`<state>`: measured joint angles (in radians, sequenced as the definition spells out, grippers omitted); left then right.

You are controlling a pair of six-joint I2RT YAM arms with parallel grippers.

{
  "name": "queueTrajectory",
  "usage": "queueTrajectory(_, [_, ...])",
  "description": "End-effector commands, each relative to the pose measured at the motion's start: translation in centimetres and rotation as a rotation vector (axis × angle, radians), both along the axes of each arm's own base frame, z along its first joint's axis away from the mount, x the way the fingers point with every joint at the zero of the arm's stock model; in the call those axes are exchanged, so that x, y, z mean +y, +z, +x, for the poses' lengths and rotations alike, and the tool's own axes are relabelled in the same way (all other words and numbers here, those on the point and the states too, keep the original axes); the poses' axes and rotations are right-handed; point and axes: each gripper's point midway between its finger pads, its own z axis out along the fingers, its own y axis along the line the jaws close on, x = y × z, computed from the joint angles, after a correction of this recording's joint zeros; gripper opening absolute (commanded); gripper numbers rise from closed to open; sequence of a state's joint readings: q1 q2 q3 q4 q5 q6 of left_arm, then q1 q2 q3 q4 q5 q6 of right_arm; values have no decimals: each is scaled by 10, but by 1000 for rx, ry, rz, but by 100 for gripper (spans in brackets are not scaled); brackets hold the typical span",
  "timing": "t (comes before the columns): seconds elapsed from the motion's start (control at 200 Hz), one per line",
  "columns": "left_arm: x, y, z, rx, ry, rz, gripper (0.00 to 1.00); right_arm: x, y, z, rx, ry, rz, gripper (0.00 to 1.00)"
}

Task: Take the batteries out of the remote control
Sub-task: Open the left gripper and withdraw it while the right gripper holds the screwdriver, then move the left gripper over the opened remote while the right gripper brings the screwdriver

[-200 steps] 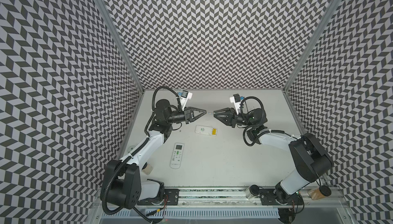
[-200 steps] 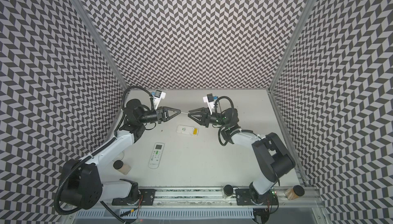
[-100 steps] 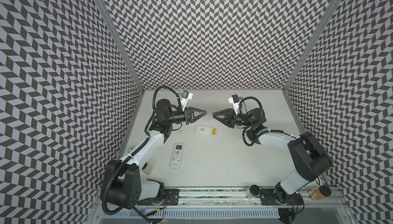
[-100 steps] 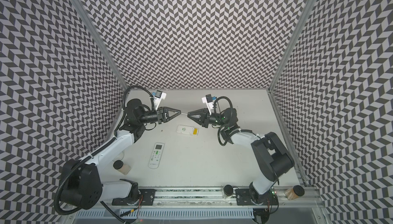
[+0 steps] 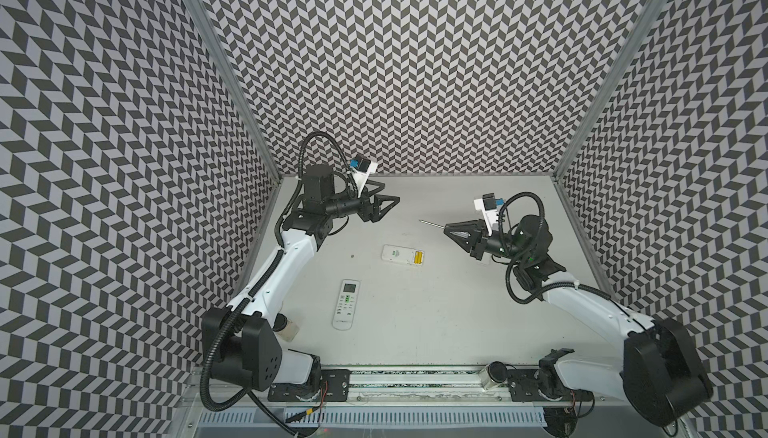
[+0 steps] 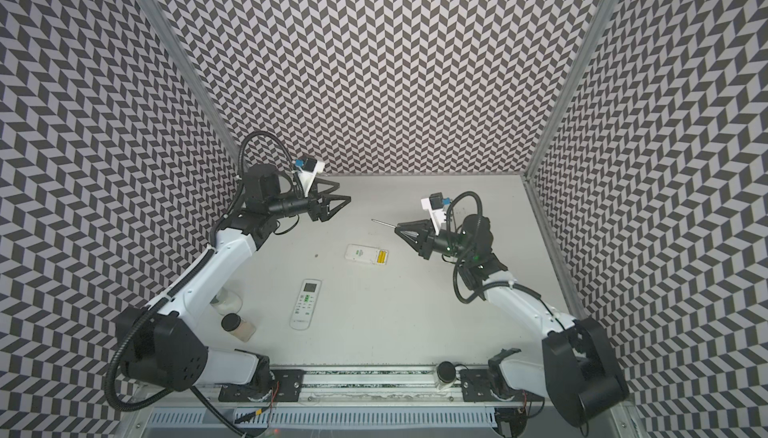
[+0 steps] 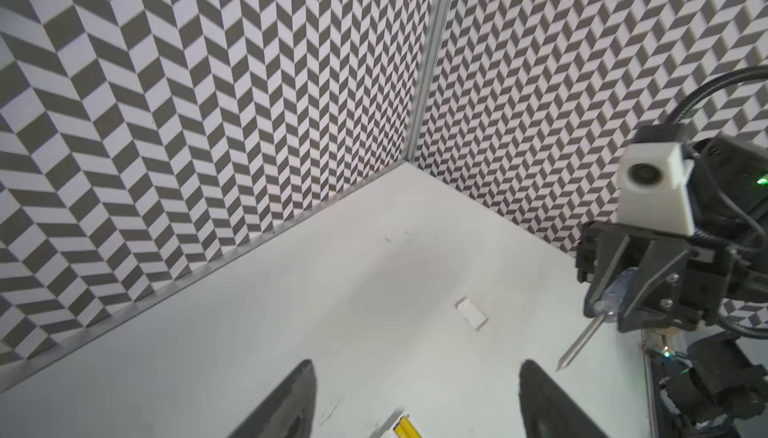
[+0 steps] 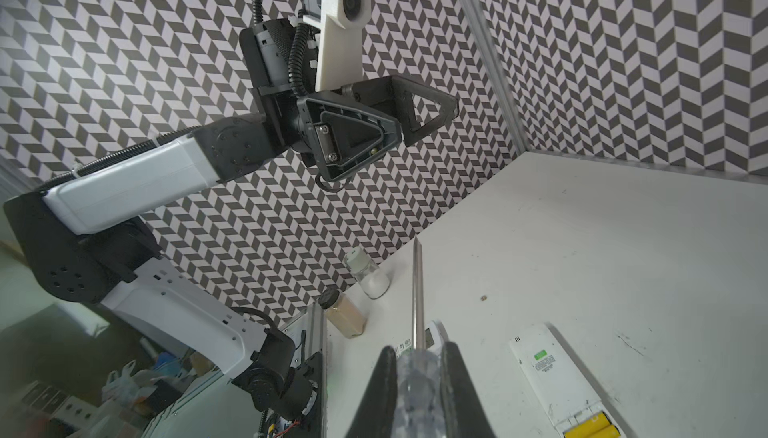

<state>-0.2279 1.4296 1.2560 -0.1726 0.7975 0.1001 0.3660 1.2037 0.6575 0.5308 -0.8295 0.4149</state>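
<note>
Batteries (image 5: 419, 257), the two yellow ones, sit in the open end of the face-down remote (image 5: 397, 254) mid-table. Right gripper (image 5: 446, 227) is clamped on the screwdriver (image 8: 417, 382) handle, shaft aimed toward the left gripper (image 5: 390, 193), which hangs wide open and empty.

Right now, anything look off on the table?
One remote lies face down with its battery bay open, yellow batteries exposed. A small white piece, maybe its cover, lies loose apart. Nothing spilled.
</note>
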Motion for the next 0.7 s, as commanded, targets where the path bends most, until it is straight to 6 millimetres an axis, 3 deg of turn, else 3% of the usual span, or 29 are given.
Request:
queueTrajectory(0.0, [-1,-27,-1,-121,-67,199,87,-18,-23,-4,7,-100,-92,0])
queueTrajectory(0.13, [-22,-52,-13,-211,-220,380,94,-33,-33,-16,41,-174,-131,0])
queueTrajectory(0.355, [-45,-133,-34,-257,-411,697,100,-60,-48,-36,16,-296,-186,0])
queueTrajectory(0.561, [-51,-171,-35,-183,-516,728,100,-65,-68,-39,59,-315,-208,0])
queueTrajectory(0.696, [-56,-200,-32,-159,-551,757,100,-73,-70,-33,52,-372,-237,0])
